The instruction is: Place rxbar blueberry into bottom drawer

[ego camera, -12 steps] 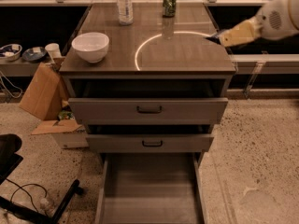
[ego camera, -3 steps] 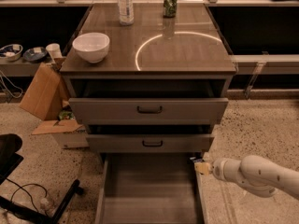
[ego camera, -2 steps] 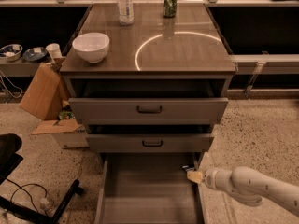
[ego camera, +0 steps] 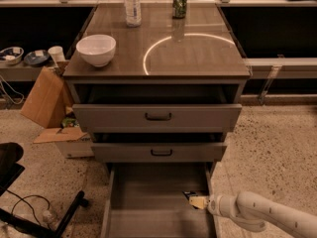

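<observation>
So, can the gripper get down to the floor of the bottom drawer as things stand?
Probably yes. The bottom drawer is pulled out and open from above, and the gripper hangs over its right side with nothing between them.

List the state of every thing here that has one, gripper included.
Bottom drawer: pulled open.
Middle drawer: ajar.
Top drawer: ajar.
Rxbar: at the gripper's tip, inside the bottom drawer near its right wall.
Gripper: low, reaching into the bottom drawer from the right.
Bowl: upright.
Bottle: upright.
Can: upright.
</observation>
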{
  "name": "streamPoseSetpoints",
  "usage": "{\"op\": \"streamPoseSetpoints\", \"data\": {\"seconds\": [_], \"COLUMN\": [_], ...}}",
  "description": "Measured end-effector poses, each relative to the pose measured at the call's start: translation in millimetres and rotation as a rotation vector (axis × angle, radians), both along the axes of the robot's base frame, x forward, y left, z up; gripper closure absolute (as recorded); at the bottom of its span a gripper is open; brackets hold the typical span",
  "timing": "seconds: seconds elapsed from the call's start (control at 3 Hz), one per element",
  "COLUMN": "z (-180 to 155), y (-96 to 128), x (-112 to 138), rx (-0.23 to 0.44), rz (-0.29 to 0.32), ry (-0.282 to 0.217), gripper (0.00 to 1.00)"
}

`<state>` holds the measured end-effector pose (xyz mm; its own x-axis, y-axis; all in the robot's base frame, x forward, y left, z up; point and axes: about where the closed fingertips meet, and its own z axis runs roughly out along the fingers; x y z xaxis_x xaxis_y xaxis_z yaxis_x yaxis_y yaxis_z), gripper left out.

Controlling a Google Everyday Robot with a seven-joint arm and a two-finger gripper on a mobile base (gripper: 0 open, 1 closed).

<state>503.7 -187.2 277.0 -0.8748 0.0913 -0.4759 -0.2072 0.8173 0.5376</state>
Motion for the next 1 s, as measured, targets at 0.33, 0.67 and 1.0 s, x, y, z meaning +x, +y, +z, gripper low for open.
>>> {"op": "streamPoseSetpoints", "data": {"seconds": [0.33, 0.67, 1.0], "z": [-9, -28, -55], "y": [4, 10, 16], "x": [-5, -5, -5], "rx": [0.017, -0.005, 0.018], "rz": [-0.003, 0.012, 0.006], "ry": [0.017, 0.033, 0.023], "gripper": [1.0, 1.0, 1.0]}}
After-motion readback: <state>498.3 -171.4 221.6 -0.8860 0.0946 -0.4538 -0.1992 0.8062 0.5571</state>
